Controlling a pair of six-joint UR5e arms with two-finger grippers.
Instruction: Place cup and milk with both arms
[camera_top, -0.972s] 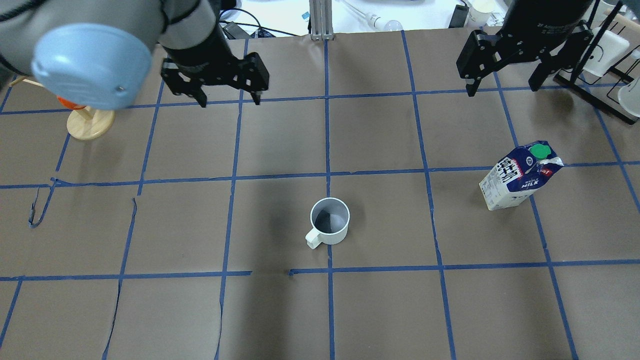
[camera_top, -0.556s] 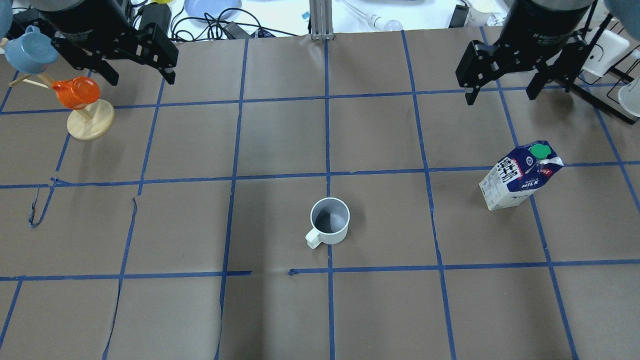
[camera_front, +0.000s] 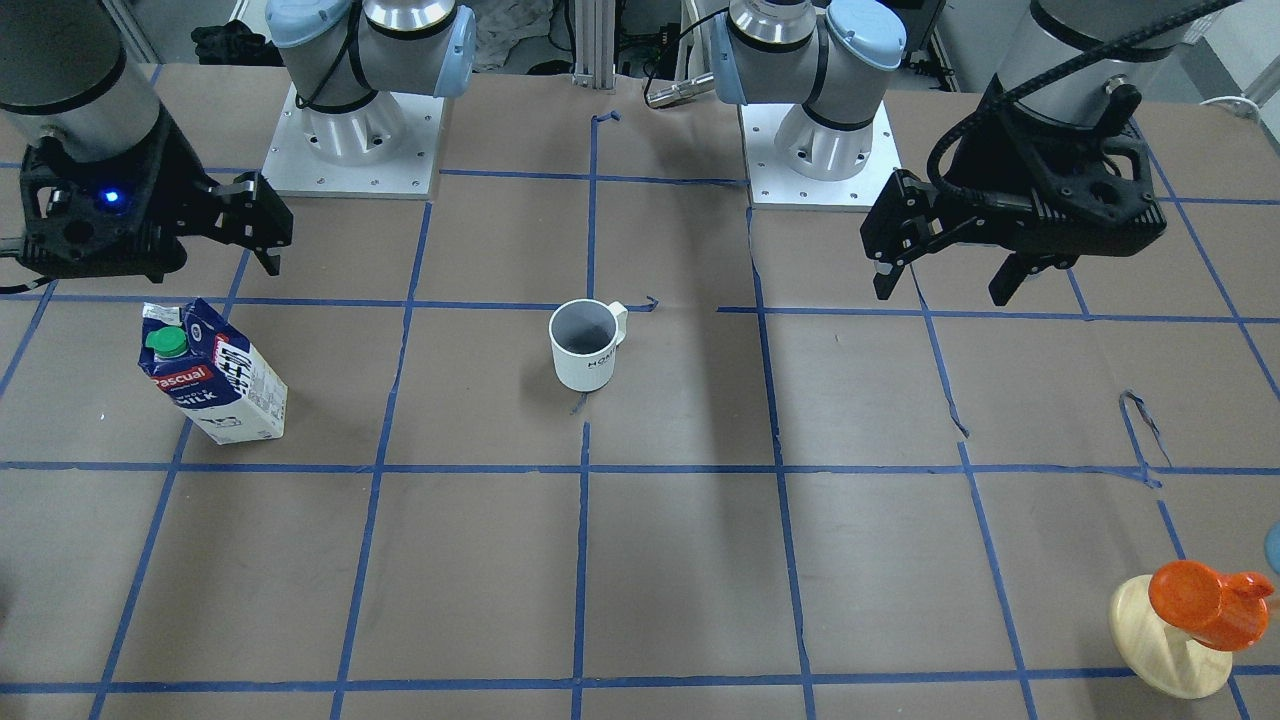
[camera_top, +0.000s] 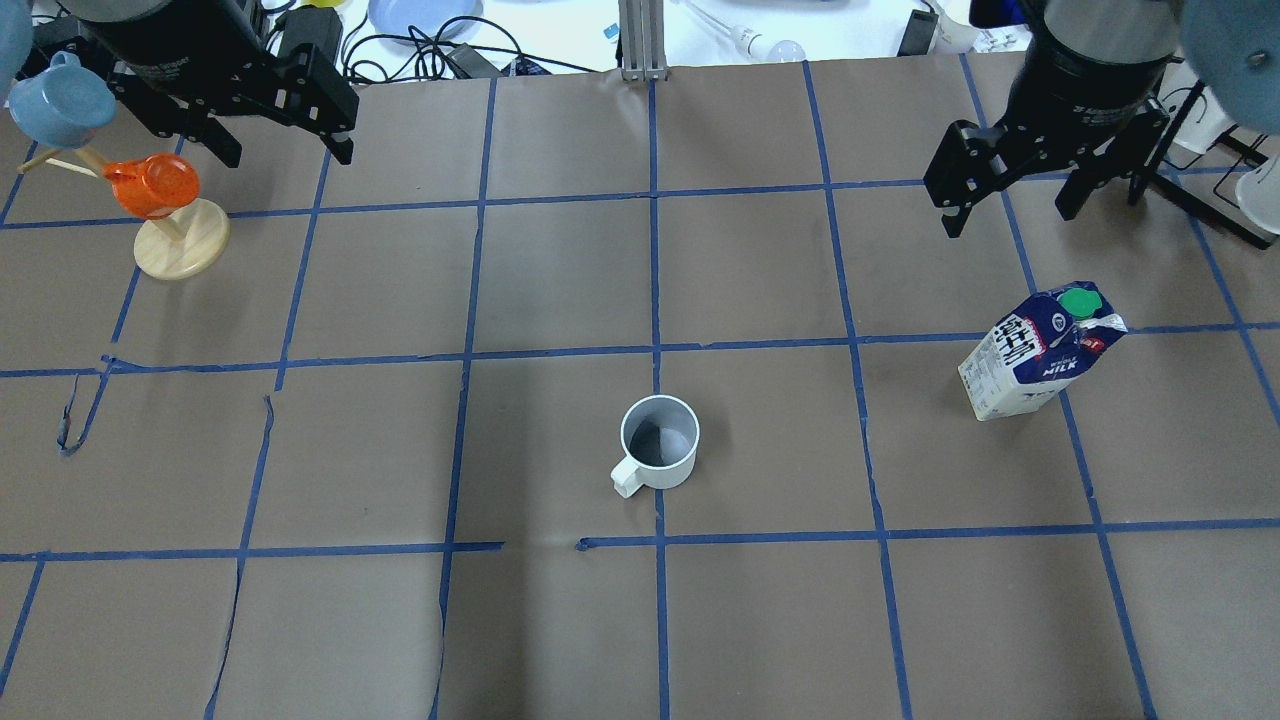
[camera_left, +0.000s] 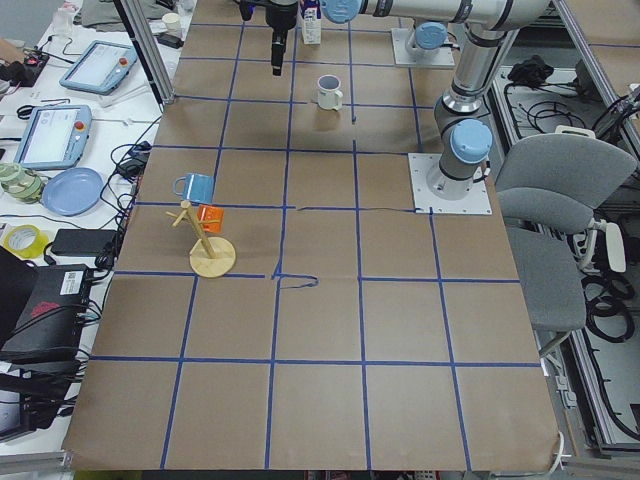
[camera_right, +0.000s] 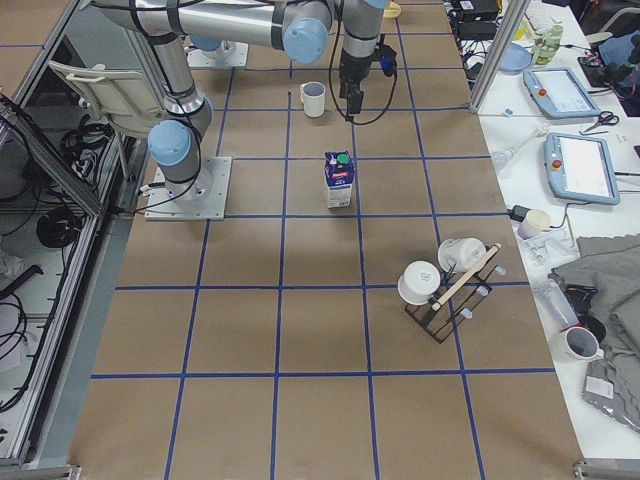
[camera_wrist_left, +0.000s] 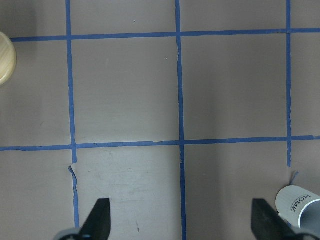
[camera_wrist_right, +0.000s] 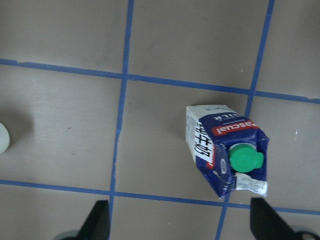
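The white cup (camera_top: 659, 443) stands upright near the table's middle, handle toward the robot; it also shows in the front view (camera_front: 587, 345) and at the left wrist view's corner (camera_wrist_left: 300, 205). The milk (camera_top: 1040, 352) stands upright on the right side, green cap up, and is seen from above in the right wrist view (camera_wrist_right: 227, 155). My left gripper (camera_top: 288, 150) is open and empty, high over the far left, beside the cup stand. My right gripper (camera_top: 1008, 215) is open and empty, above the table just beyond the milk.
A wooden stand (camera_top: 180, 245) with an orange cup (camera_top: 150, 185) and a blue cup (camera_top: 50, 105) is at the far left. A black rack (camera_top: 1215, 100) with white cups is at the far right. Both arm bases (camera_front: 350, 130) sit at the robot's edge.
My left arm moved a little further left, by the cup stand. My right gripper moved slightly toward the milk. Cup and milk have not moved.
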